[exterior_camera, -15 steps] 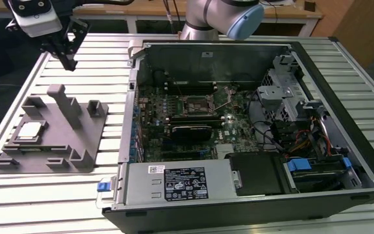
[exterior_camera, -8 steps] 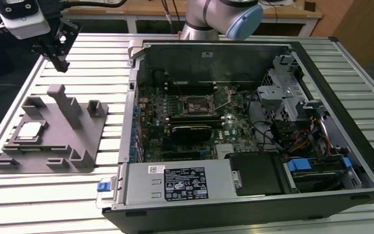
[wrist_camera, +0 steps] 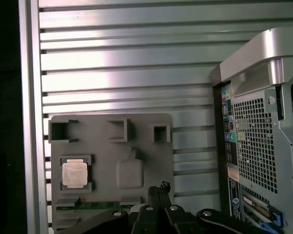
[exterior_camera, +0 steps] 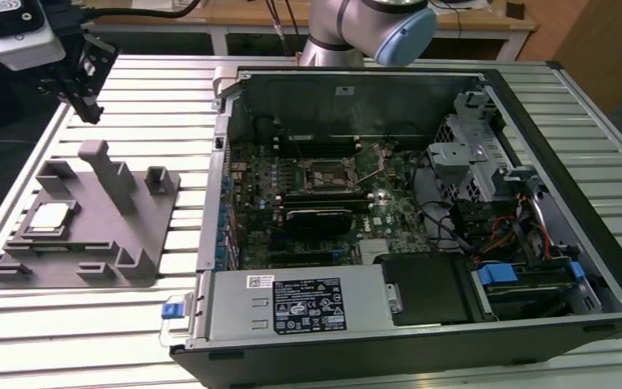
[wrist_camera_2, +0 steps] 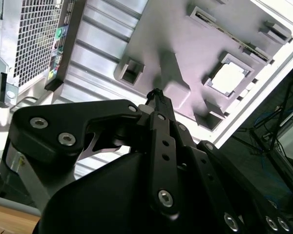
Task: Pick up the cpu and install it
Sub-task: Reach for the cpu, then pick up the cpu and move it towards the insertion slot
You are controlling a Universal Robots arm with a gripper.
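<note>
At the exterior view's left, far side, the gripper hangs over the slatted tabletop, pointing down, touching nothing. In both wrist views the gripper has its fingers drawn together w/ nothing clamped between them. Nearer, still on the left, a grey fixture w/ upright posts sits on the tabletop. The cpu lies flat in a square pocket on the fixture's left part, silver top up, well apart from the gripper. Both wrist views show the cpu seated in that pocket of the fixture. Just right of the fixture, an open PC case lies on its side. Inside is the motherboard, w/ the socket approx. mid-board. A silver power supply sits at the near edge. Drive cage & cables are at the right. The arm's base stands at the far edge, behind the case.
</note>
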